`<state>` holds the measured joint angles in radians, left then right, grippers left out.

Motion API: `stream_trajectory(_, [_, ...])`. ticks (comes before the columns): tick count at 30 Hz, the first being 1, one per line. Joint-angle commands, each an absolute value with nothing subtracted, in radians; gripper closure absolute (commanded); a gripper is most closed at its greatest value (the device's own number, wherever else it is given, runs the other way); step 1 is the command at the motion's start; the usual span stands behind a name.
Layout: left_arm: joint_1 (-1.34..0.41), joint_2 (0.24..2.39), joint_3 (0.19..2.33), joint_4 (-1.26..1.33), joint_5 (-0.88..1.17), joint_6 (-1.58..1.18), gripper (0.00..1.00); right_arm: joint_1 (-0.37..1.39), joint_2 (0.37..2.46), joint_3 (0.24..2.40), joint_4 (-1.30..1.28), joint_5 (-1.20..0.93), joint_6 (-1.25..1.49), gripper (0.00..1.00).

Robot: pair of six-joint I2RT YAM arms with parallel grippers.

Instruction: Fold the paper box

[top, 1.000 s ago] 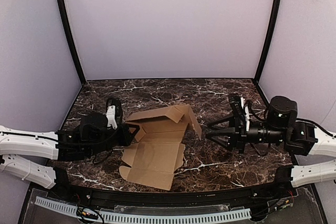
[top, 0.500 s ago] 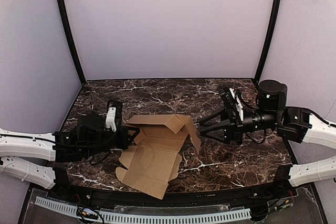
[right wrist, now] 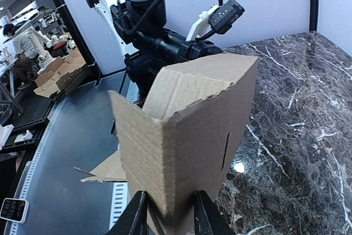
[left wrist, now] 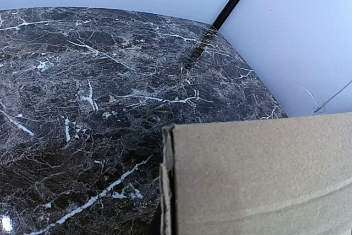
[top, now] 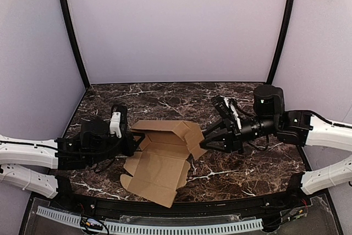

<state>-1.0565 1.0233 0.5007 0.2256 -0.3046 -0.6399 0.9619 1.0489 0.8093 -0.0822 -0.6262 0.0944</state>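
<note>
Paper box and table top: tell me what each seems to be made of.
The paper box looks like thin brown cardboard, perhaps corrugated, matte and unprinted: the right wrist view shows a fibrous face and a ragged edge. The table top looks like dark polished marble with white veins and a glossy glare spot, though it could be printed laminate.

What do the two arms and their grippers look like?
The left arm and right arm have white links near the bases and black motors toward the wrists. The left gripper and right gripper are black, each with a white part and looped black cables behind.
</note>
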Motion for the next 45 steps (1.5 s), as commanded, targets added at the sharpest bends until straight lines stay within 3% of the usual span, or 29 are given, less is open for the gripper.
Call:
stream_trajectory(1, [-1.048, 1.022, 0.497, 0.186, -0.331, -0.645, 1.00, 0.987, 1.070, 0.832, -0.041, -0.521, 0.097, 0.73])
stream_trajectory(33, [-1.039, 1.166, 0.616, 0.015, -0.457, -0.752, 1.00, 1.123, 1.405, 0.975, 0.070, 0.048, 0.147, 0.73])
stream_trajectory(37, [-1.039, 1.176, 0.623, 0.006, -0.465, -0.772, 1.00, 1.146, 1.458, 1.022, 0.048, 0.148, 0.159, 0.68])
stream_trajectory(45, [-1.039, 1.187, 0.629, 0.006, -0.452, -0.785, 1.00, 1.180, 1.542, 1.096, 0.038, 0.286, 0.179, 0.68])
